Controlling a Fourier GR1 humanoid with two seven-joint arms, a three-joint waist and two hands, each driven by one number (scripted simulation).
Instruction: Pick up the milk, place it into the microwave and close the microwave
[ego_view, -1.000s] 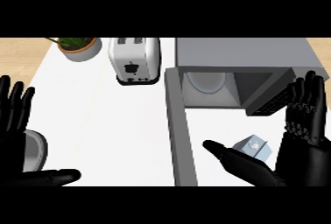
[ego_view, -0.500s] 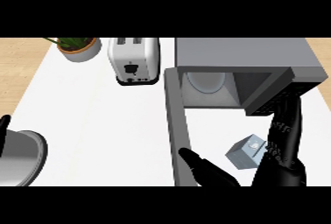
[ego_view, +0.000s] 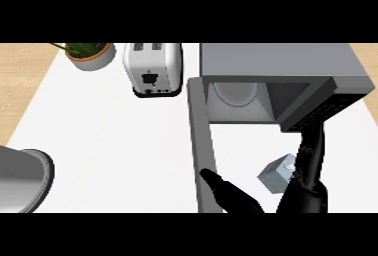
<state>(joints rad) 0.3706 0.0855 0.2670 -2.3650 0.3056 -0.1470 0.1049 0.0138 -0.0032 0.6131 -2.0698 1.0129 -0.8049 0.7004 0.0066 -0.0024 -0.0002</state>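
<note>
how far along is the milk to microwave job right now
Nothing is finished yet. In hand: the right hand is spread around the milk, which sits on the counter before the microwave, fingers not curled round it. The microwave door stands open. Left: grasp and lift the milk, set it inside, shut the door.

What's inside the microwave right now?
Inside the microwave only a round white plate shows. The top covers the back of the inside, so that part can't be seen. The milk sits outside, by the right hand.
</note>
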